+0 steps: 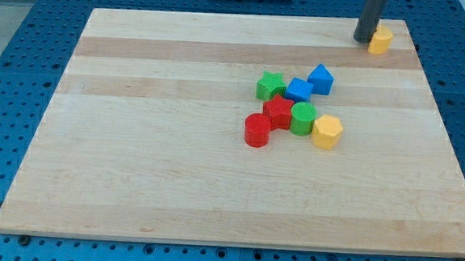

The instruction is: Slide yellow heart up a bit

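A small yellow block [379,41], apparently the yellow heart, sits near the top right corner of the wooden board [151,142]. My tip [364,39] rests on the board just to the heart's left, touching it or nearly so. The dark rod runs up out of the view's top. A second yellow block [327,131], hexagon-like, lies in a cluster right of the board's middle, well below the tip.
The cluster holds a green star [271,86], two blue blocks [299,90] [321,78], a red block [279,111], a green cylinder [303,119] and a red cylinder [257,130]. The board's top edge and right edge run close to the yellow heart.
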